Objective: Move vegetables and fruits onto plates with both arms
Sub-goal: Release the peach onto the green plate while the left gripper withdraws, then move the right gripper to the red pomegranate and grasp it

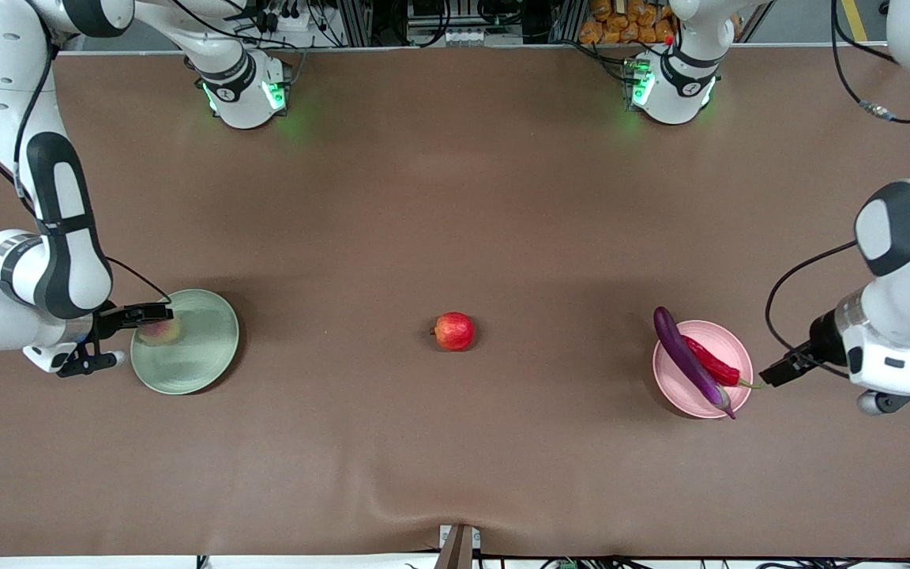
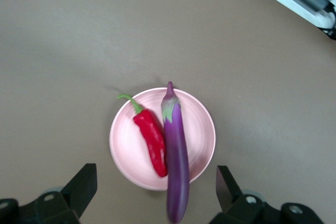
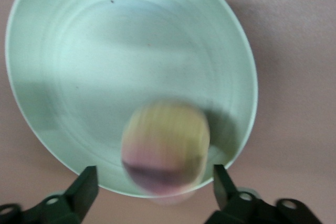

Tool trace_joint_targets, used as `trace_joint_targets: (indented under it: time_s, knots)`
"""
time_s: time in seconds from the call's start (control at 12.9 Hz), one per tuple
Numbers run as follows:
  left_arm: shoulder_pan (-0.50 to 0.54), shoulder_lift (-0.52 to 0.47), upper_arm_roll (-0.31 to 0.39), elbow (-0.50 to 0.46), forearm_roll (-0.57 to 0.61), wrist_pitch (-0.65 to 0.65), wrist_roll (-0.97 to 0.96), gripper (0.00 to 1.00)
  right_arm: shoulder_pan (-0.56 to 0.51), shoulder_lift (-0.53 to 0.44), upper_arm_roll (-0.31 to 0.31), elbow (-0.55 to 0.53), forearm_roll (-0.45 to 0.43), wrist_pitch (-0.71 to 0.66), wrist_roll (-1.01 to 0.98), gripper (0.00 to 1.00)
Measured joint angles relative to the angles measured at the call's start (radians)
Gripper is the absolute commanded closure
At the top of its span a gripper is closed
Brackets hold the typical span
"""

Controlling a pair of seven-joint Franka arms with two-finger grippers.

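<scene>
Brown worktop (image 1: pixel 455 197), pale green plate (image 1: pixel 194 356) at 9 o'clock holding blurred yellowish-pink peach (image 1: pixel 159 332), right gripper (image 1: pixel 135 316) jaws released around it, pink plate (image 1: pixel 727 348) at 3 o'clock, glossy purple eggplant (image 1: pixel 688 359) running 11-to-5, red chili (image 1: pixel 712 362) alongside, left gripper (image 1: pixel 779 371) jaws released beside the plate, red pomegranate (image 1: pixel 454 330) at centre.

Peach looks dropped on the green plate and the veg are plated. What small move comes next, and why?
Probably lift the right gripper clear of the green plate, then send it toward the pomegranate. Its fingers are open with the peach between them on the plate. The eggplant and chili already lie on the pink plate; the left gripper is open. Only the pomegranate sits on bare table.
</scene>
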Motion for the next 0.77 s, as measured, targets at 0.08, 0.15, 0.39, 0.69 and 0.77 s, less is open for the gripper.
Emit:
trace_joint_targets:
  time_s: [0.08,0.15,0.39,0.69,0.77]
  knots:
    - [-0.001,-0.028,-0.003,0.024,0.0,-0.061,0.046,0.0,0.01,-0.002,0.002,0.014,0.003,-0.025,0.044,0.0]
    - [-0.002,-0.052,-0.006,0.051,0.0,-0.113,0.081,0.0,0.025,-0.004,0.007,0.035,0.004,-0.061,0.119,0.0]
    - [-0.002,-0.111,-0.026,0.112,-0.001,-0.284,0.164,0.0,0.107,-0.014,0.032,0.121,0.052,-0.183,0.383,0.0]
    - [0.0,-0.171,-0.03,0.145,-0.001,-0.361,0.269,0.0,0.262,-0.02,0.052,0.204,0.18,-0.215,0.75,0.0]
    - [0.0,-0.196,-0.03,0.149,-0.001,-0.366,0.303,0.0,0.311,-0.019,0.054,0.209,0.21,-0.202,0.854,0.0]
